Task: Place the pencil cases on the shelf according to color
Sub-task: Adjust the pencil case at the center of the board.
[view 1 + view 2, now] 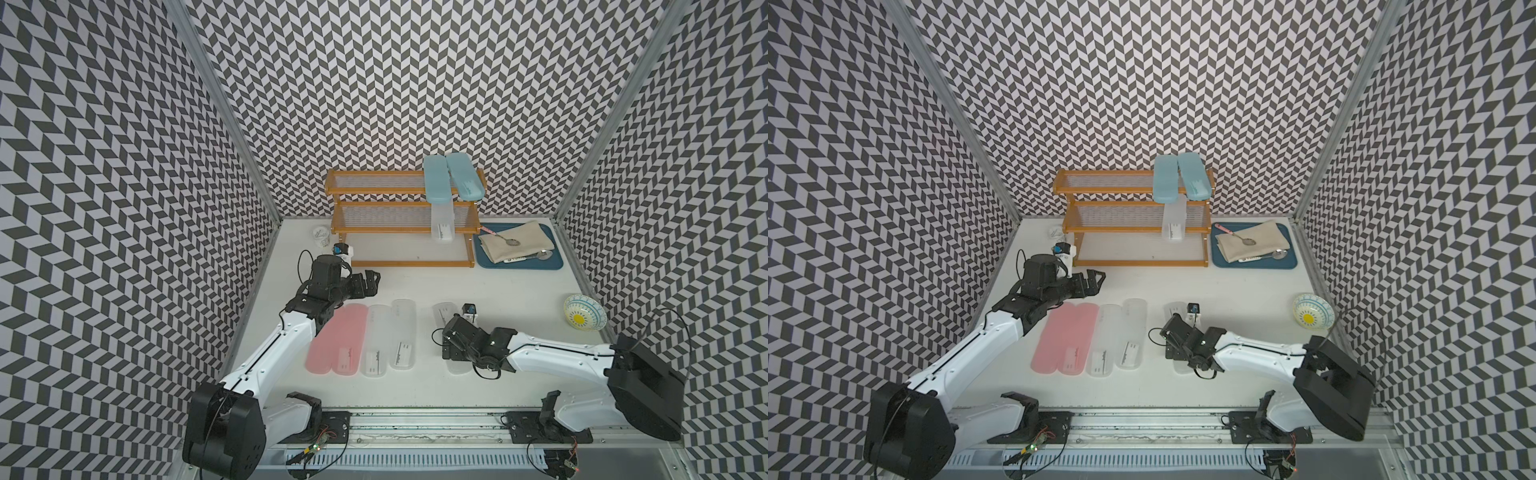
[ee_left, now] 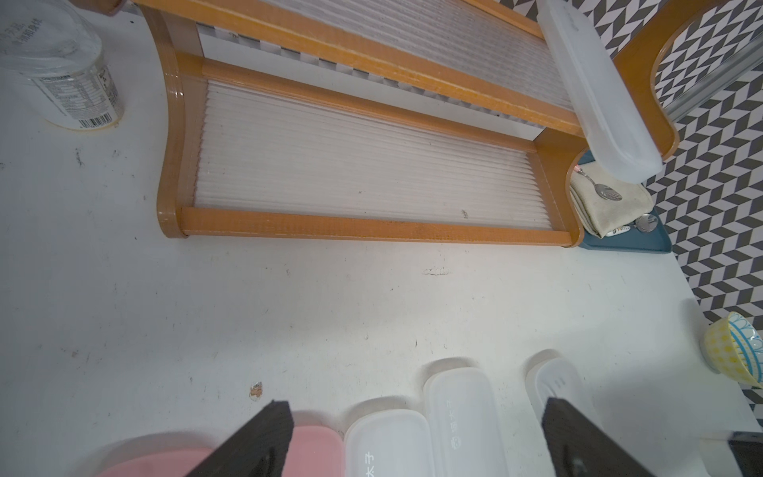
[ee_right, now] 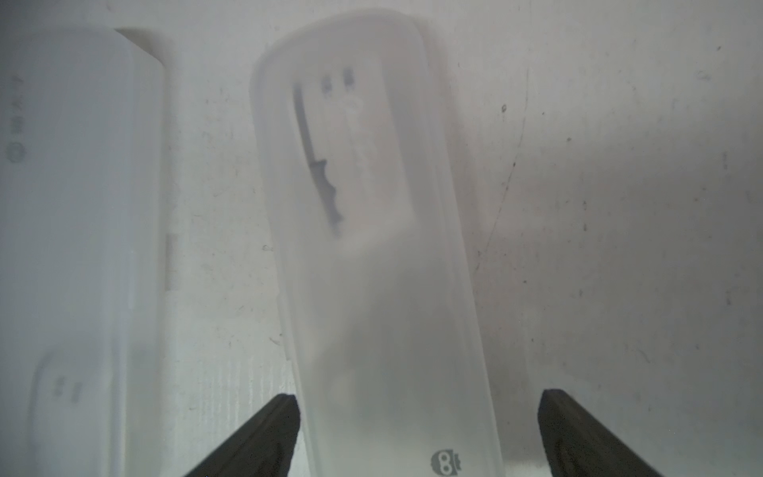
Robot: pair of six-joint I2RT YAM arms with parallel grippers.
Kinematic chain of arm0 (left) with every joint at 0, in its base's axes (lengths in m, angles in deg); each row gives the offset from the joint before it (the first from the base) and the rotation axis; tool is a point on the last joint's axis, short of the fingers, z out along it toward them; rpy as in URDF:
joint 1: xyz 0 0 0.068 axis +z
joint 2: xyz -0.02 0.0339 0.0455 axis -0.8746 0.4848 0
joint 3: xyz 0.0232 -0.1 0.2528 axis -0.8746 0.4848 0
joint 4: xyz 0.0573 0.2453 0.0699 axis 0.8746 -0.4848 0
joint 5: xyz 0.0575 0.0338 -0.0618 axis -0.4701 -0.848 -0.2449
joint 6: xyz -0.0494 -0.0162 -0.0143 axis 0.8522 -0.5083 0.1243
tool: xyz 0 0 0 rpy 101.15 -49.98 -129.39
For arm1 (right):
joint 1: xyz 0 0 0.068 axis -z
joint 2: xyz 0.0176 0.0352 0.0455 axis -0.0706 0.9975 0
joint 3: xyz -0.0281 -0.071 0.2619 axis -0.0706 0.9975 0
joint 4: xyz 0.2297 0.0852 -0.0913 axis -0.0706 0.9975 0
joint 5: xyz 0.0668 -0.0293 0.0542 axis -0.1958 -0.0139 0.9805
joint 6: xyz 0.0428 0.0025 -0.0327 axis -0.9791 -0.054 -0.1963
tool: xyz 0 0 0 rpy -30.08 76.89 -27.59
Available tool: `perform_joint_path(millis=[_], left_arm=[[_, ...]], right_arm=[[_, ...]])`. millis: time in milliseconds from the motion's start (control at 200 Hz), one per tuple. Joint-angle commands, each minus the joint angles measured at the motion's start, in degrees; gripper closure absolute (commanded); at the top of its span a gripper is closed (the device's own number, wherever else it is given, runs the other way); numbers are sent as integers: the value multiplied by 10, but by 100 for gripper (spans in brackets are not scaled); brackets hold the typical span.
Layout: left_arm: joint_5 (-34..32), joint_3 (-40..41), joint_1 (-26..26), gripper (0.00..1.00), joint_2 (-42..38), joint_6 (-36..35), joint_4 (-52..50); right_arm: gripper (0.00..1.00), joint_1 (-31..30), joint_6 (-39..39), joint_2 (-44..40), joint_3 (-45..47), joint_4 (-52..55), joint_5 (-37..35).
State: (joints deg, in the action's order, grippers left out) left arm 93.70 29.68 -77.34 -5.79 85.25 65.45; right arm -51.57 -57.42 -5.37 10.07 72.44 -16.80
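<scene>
**Stock on view, for your check**

- Shelf (image 1: pixel 374 192): you find it at the back of the table (image 1: pixel 498 291), three tiers.
- Blue cases (image 1: pixel 437 179): two, side by side at the right end of the top tier. Their near ends overhang the front rail.
- Shelved clear case (image 1: pixel 441 224): it lies on the middle tier below the blue cases, labelled end jutting past the rail.
- Pink cases (image 1: pixel 345 332): two, touching, flat on the table at the left of the front row.
- Clear pair (image 1: pixel 376 340): two, just beside the pink cases in the same row.
- Lone clear case (image 3: pixel 371 247): flat on the table, apart to the right of the row.
- Left gripper (image 2: pixel 417 406): spread wide and empty. You see it hang over the row's far ends.
- Right gripper (image 3: pixel 419 398): jaws apart, astride the lone clear case. One finger is just beside its edge, the other clear of it, so nothing is clamped.
- Sundries: tray (image 1: pixel 557 259), bowl (image 1: pixel 582 318), jar (image 1: pixel 321 234).
</scene>
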Motion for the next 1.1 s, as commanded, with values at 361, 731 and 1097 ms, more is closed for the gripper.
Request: perform_joint_path(millis=[361, 731, 1097], left_arm=[[15, -3, 6, 1, -19, 0, 4], [21, -4, 7, 0, -17, 2, 6], [31, 1, 9, 1, -31, 4, 18]], right_arm=[[0, -1, 17, 19, -20, 5, -6], [4, -1, 54, 117, -79, -39, 4], [0, -23, 19, -12, -7, -15, 11]])
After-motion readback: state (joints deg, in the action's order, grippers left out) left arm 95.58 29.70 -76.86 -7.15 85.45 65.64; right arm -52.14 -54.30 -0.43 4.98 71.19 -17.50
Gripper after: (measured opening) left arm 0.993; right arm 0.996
